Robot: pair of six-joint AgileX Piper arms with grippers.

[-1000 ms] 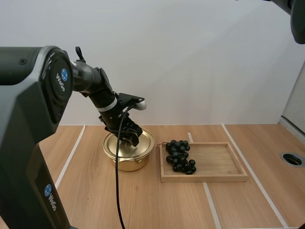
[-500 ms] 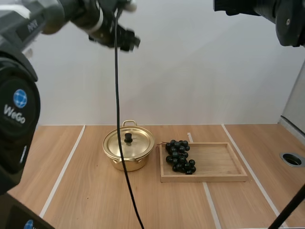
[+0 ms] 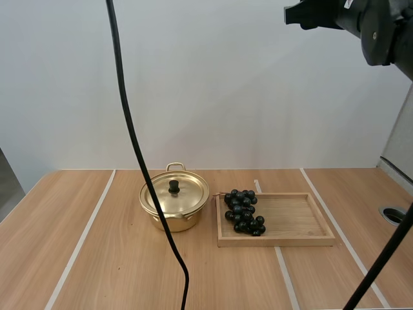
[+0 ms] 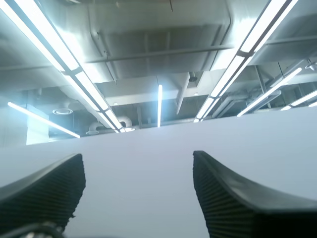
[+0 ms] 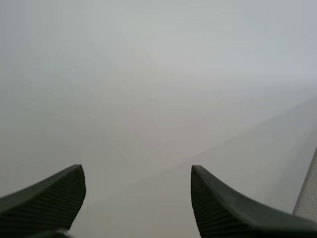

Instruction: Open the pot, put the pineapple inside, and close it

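Golden lid looks light, stiff and slick: pinch its black knob; left gripper and right gripper gape empty.

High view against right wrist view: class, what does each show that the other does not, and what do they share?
High view: the gold pot with its lid on, beside a wooden tray holding dark grapes, on the table. Right wrist view: the right gripper, fingers apart, holding nothing. Shared: the plain white wall.
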